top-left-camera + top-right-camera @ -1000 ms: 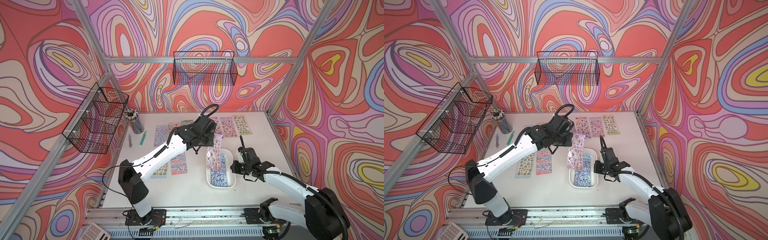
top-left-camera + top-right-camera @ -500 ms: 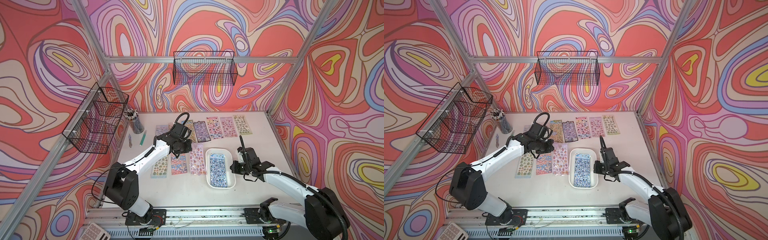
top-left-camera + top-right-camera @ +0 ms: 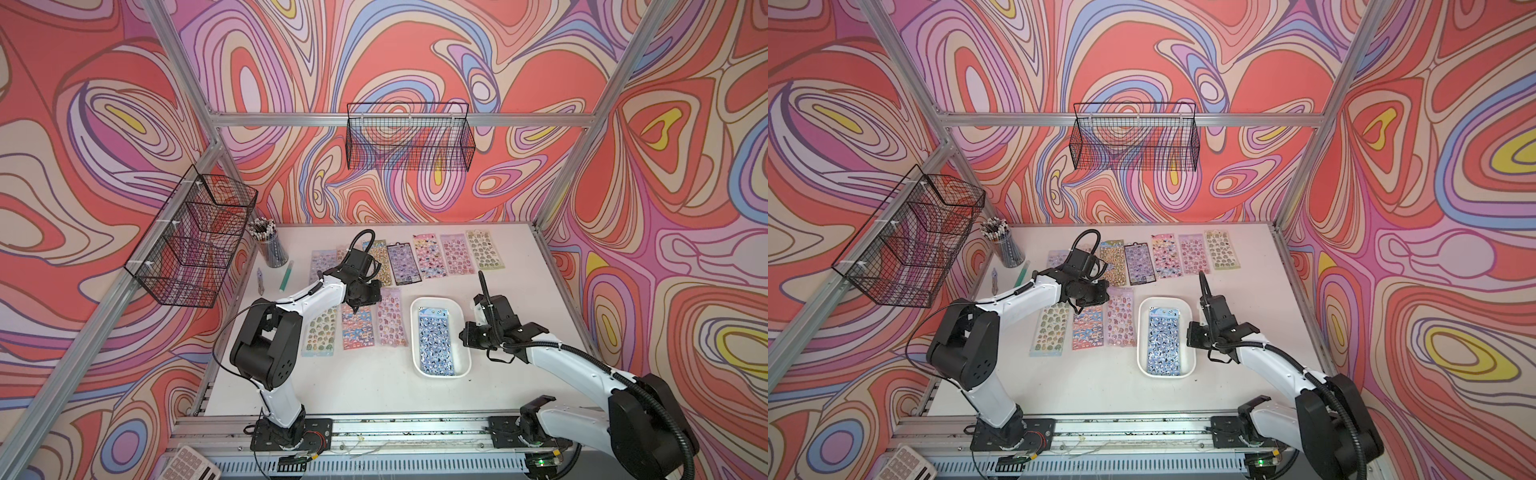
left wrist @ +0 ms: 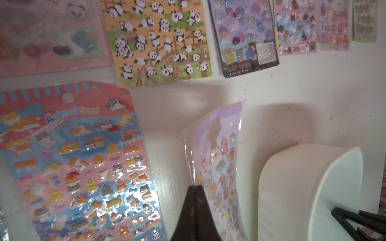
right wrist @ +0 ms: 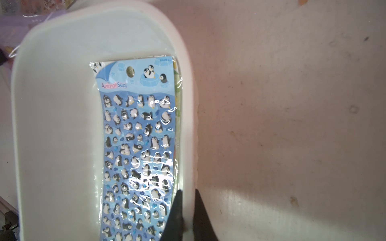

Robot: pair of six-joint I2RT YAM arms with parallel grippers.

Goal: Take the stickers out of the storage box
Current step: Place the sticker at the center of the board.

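L gripper (image 4: 195, 188) is pinched shut, seemingly on the purple sheet (image 4: 219, 158) by its sleeve edge. Prob. next: the penguin sheet (image 3: 435, 345), lying in the storage box (image 3: 436, 300) at L's 4 o'clock, long axis 12–6. R gripper (image 5: 187, 194) is nearer, at the box's 3 o'clock, jaws clamped astride its wall.

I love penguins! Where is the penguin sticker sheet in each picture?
Both top views: penguin sheet lies in the box, lower middle.
Left wrist: not seen; only the box's outer wall shows.
Right wrist: centre, against the box's side.
Shared landmark: the white box.
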